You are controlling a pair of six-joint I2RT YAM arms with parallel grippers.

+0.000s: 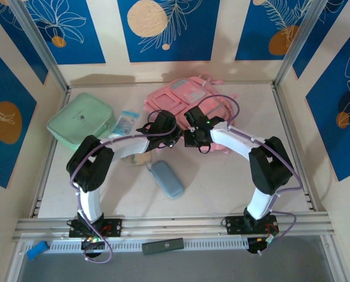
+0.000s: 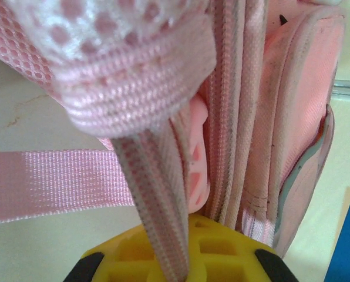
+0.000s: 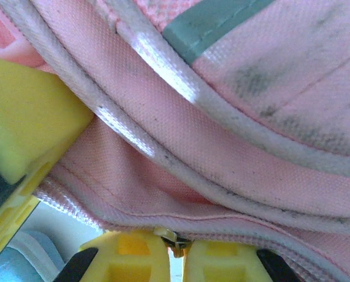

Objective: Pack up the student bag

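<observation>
Looking at the top external view first, the student bag (image 1: 189, 98) lies flat in the upper middle of the frame, and both arms reach in to its lower edge. The left gripper (image 1: 167, 130) and the right gripper (image 1: 194, 127) sit close together there, both touching pink fabric. A mint green case (image 1: 81, 120) rests at upper left with a clear packet (image 1: 125, 122) just beside it, and a grey-blue pouch (image 1: 167, 178) lies below centre. All three are outside the bag, so packing itself looks not yet begun.

In the left wrist view, the left gripper (image 2: 175, 261) shows at the bottom edge, its yellow fingers (image 2: 222, 249) pressed narrow on a pink striped strip of the student bag (image 2: 292, 88), which rises through the middle of the frame.

In the right wrist view, the right gripper (image 3: 176, 254) is at the bottom centre, fingers (image 3: 131, 252) nearly together on the bag's seam edge, with a small metal piece (image 3: 175, 241) between them, probably a zip pull. The student bag (image 3: 222, 117) spreads across the frame.

My judgement is that the work is at the opening step. Whether the zip is already parted cannot be told.
</observation>
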